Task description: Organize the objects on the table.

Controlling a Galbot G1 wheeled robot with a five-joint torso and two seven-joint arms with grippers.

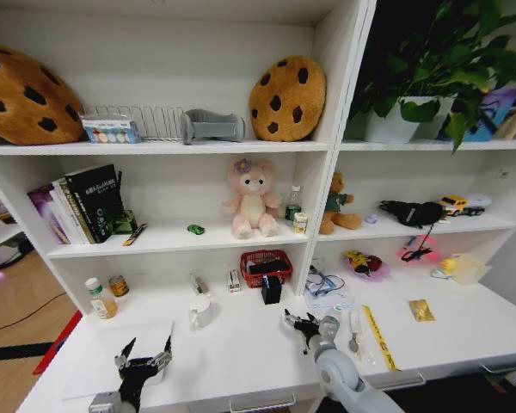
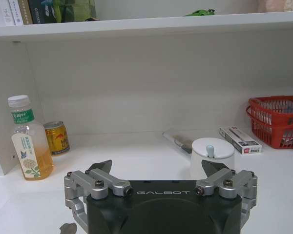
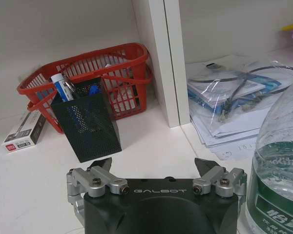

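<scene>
The right gripper hangs low, the left well higher, over the front part of the white table (image 1: 241, 361). Toward its front left corner the left gripper (image 1: 144, 360) has its fingers spread wide and grasps nothing. Nearer the middle, the right gripper (image 1: 297, 323) is likewise released and empty.

Ahead of the left gripper (image 2: 156, 171), just beyond its fingertips, stands a white lidded cup (image 2: 212, 157) with a small spoon handle poking from the lid. Behind the cup, a flat clear-wrapped item (image 2: 178, 140) lies near a small white box (image 2: 240, 140). Against the left wall of the bay stand a juice bottle (image 2: 30, 141) and a gold drink can (image 2: 56, 138), touching or nearly so.

Directly before the right gripper (image 3: 156, 168) stands a black mesh pen holder (image 3: 88, 119) containing a blue-and-white marker (image 3: 62, 88); a gap of bare tabletop separates it from the fingertips. A red basket (image 3: 105, 73) sits just behind the holder, against the back wall. The white shelf divider (image 3: 161, 58) rises beside the basket. Past the divider lie bagged papers and cables (image 3: 234, 92), and a clear water bottle (image 3: 278, 161) crowds that gripper's outer side.

Farther toward the table's right end lie a yellow ruler (image 1: 377, 335), a small gold foil packet (image 1: 421, 310) well apart from either gripper, and a red-and-yellow toy (image 1: 361, 262) at the back. A tiny green toy car (image 1: 195, 229) rests on the shelf above, beside a pink plush toy (image 1: 252, 200).
</scene>
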